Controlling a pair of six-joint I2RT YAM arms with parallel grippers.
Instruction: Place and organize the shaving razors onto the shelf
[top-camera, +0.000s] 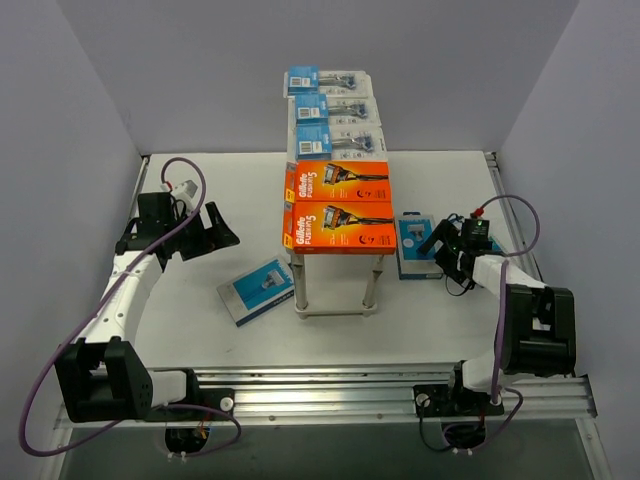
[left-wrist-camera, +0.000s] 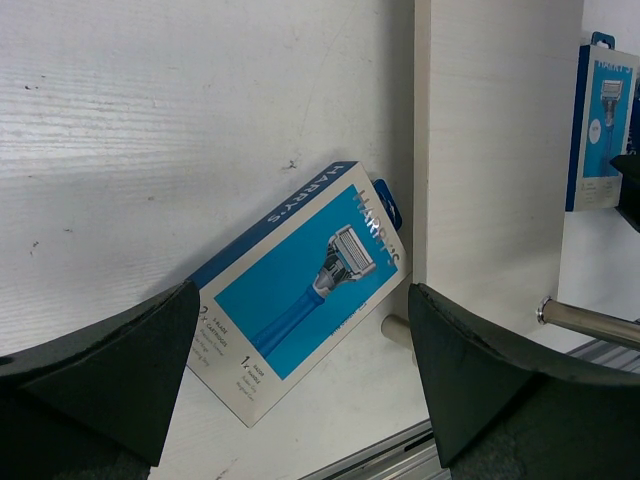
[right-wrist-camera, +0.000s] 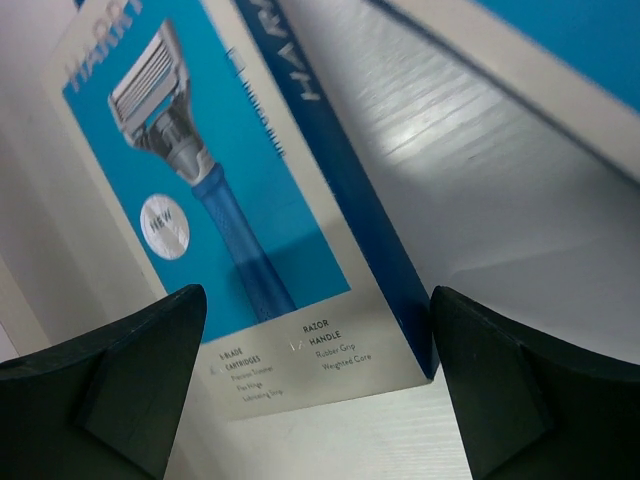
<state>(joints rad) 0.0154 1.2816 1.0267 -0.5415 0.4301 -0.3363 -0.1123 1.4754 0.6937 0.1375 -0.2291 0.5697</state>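
Observation:
The shelf (top-camera: 335, 312) stands mid-table; its top carries three clear blister packs (top-camera: 335, 112) at the far end and two orange razor boxes (top-camera: 338, 208) at the near end. A blue-and-white razor box (top-camera: 258, 290) lies flat on the table left of the shelf legs; it also shows in the left wrist view (left-wrist-camera: 300, 285) beside the shelf's pale board (left-wrist-camera: 495, 150). My left gripper (top-camera: 215, 235) (left-wrist-camera: 300, 400) is open and empty, above and short of that box. Another blue-and-white box (top-camera: 410, 245) (right-wrist-camera: 230, 200) lies right of the shelf. My right gripper (top-camera: 440, 250) (right-wrist-camera: 320, 390) is open at its near end.
A metal shelf leg (left-wrist-camera: 590, 322) lies low at the right of the left wrist view. The edge of another blue pack (right-wrist-camera: 560, 60) shows at the top right of the right wrist view. Grey walls close the table on three sides. An aluminium rail (top-camera: 330, 390) runs along the near edge.

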